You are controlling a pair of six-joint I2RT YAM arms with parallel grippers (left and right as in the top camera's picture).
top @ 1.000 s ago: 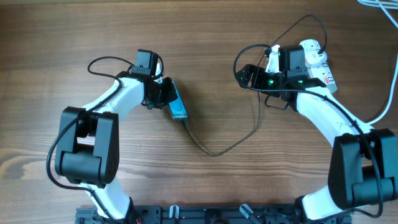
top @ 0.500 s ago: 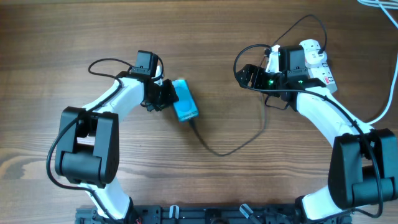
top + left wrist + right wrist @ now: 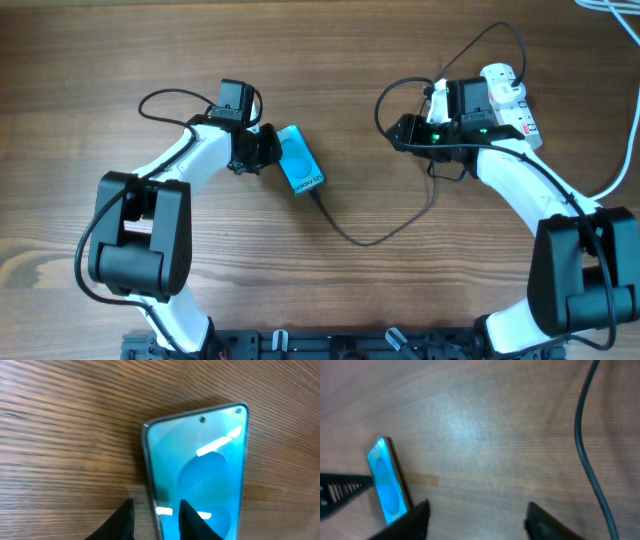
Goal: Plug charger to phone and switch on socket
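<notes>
The phone (image 3: 300, 171) lies screen up on the wood, turquoise, angled toward the lower right. My left gripper (image 3: 267, 152) sits at its upper-left side, open. In the left wrist view the phone's (image 3: 200, 470) left edge runs between the two fingers of the left gripper (image 3: 156, 506); one finger hovers over the screen. The black charger (image 3: 372, 238) cable meets the phone's lower end and loops right toward the socket (image 3: 512, 98). My right gripper (image 3: 402, 130) stands open left of the socket, holding nothing. The right wrist view shows the right gripper (image 3: 477, 506), the phone (image 3: 387, 480) and the cable (image 3: 587, 445).
The socket's thick white cord (image 3: 625, 150) runs down the right edge of the table. A thin black cable loops above the right arm (image 3: 495, 32). Another black cable arcs left of the left arm (image 3: 160, 100).
The phone has gone from standing on its edge in my left gripper to lying flat, screen up, slightly farther right. The cable's loop shifted right. My right gripper moved a little.
</notes>
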